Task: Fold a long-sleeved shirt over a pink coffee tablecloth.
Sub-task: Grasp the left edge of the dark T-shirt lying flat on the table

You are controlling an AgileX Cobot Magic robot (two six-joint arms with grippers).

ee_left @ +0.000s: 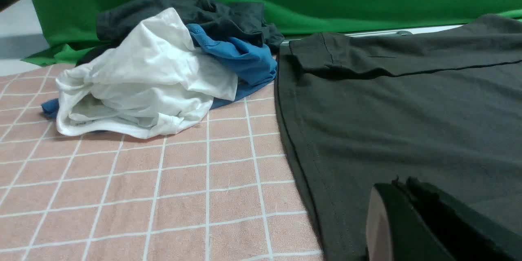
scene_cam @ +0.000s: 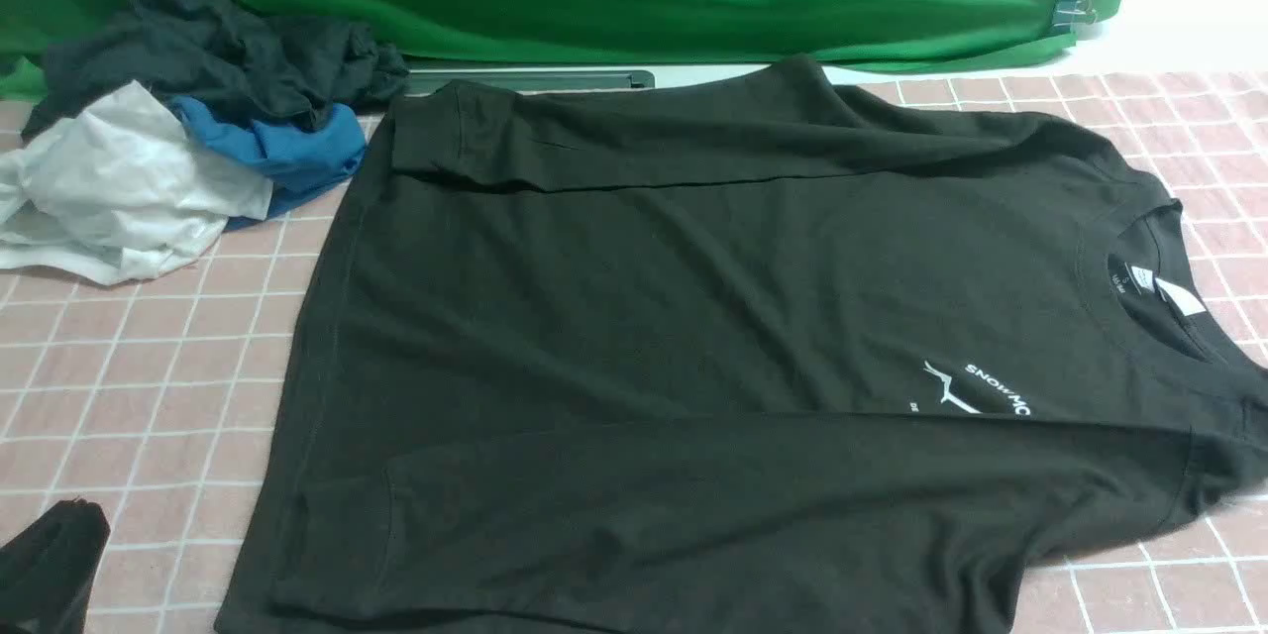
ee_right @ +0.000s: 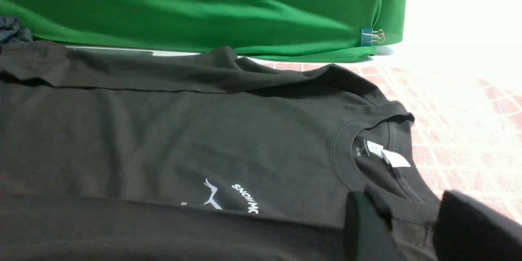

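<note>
Long-sleeved shirt (scene_cam: 693, 317) lies flat mid-frame on the pink coffee tablecloth (scene_cam: 149, 396), collar at right, both sleeves laid across the body, likely ready for the next fold. Right gripper (ee_right: 405, 197) is part open, held up short of the shirt. Left gripper (ee_left: 401, 187) looks pressed together and empty, lower left by the hem.

light: bright, even | glare: pink coffee tablecloth (ee_right: 461, 102) overexposed | shadows: soft

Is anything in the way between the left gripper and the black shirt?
Nothing visible. Only bare tablecloth separates the left gripper from the shirt; the clothes heap sits farther back, off that path.
</note>
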